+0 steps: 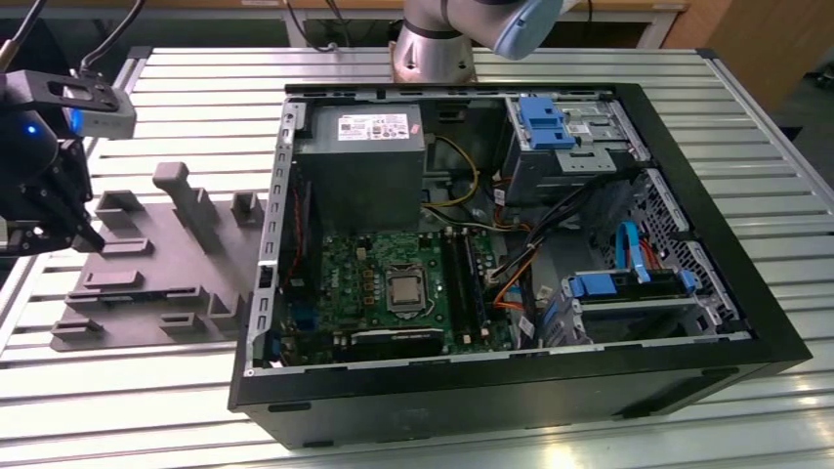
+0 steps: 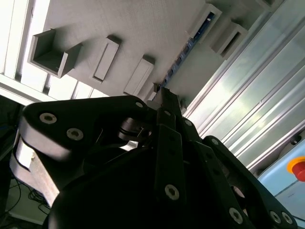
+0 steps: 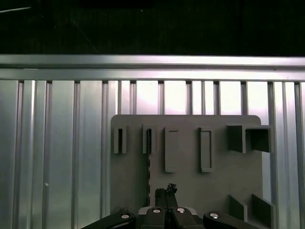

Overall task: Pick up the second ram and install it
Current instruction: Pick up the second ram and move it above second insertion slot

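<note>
I judged approach stage: black claw, clenched, empty, over grey moulded plastic tray, near thin dark memory stick; grasp needed opening, alignment.

I am looking down on a table built of long ribbed metal slats, pale and shiny, with dark grooves between them. In the first wrist view the table ends at a crosswise metal rail.

Two things rest straight on the slats. Toward the exterior view's left lies a grey moulded tray, flat on the table, with upright blocks and pockets rising from its base. I see that tray in both wrist views. Near it, toward the exterior view's right, a black computer case lies on its side with its open face up, covering most of the table's middle. I cannot tell whether tray and case touch.
</note>
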`<state>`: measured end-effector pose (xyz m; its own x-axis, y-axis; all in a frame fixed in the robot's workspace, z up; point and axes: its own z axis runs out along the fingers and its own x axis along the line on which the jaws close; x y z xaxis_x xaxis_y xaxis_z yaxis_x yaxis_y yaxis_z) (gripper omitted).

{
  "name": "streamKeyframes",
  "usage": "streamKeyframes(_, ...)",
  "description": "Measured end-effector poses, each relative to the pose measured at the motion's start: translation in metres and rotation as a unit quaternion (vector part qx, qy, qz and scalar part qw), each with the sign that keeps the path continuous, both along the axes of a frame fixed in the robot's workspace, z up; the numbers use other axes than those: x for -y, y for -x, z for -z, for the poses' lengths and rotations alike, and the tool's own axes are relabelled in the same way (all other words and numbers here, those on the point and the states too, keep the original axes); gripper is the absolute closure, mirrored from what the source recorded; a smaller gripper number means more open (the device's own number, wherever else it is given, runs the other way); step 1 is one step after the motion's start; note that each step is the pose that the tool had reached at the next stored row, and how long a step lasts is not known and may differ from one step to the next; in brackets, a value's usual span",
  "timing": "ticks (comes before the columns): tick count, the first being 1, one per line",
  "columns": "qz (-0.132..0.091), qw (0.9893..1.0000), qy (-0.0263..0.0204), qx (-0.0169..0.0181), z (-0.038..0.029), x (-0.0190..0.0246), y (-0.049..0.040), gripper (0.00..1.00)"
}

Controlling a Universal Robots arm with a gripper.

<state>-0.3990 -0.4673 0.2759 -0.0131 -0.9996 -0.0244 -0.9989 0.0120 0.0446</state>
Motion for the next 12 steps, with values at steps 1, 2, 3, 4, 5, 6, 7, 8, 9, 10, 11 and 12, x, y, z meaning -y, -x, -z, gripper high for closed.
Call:
streamKeyframes(1,0.000,1.0000,0.0000,0.0000,0.0006,0.0000,0.0000,0.89)
streamKeyframes(2,0.000,1.0000,0.0000,0.0000,0.0011,0.0000,0.0000,0.89)
streamKeyframes(3,0.000,1.0000,0.0000,0.0000,0.0017,0.0000,0.0000,0.89)
streamKeyframes(4,0.000,1.0000,0.0000,0.0000,0.0022,0.0000,0.0000,0.89)
streamKeyframes(5,0.000,1.0000,0.0000,0.0000,0.0026,0.0000,0.0000,0.89)
streamKeyframes(6,0.000,1.0000,0.0000,0.0000,0.0031,0.0000,0.0000,0.89)
streamKeyframes(7,0.000,1.0000,0.0000,0.0000,0.0035,0.0000,0.0000,0.89)
streamKeyframes(8,0.000,1.0000,0.0000,0.0000,0.0039,0.0000,0.0000,0.89)
streamKeyframes(9,0.000,1.0000,0.0000,0.0000,0.0044,0.0000,0.0000,0.89)
streamKeyframes(10,0.000,1.0000,0.0000,0.0000,0.0048,0.0000,0.0000,0.89)
streamKeyframes(11,0.000,1.0000,0.0000,0.0000,0.0052,0.0000,0.0000,0.89)
streamKeyframes(12,0.000,1.0000,0.0000,0.0000,0.0057,0.0000,0.0000,0.89)
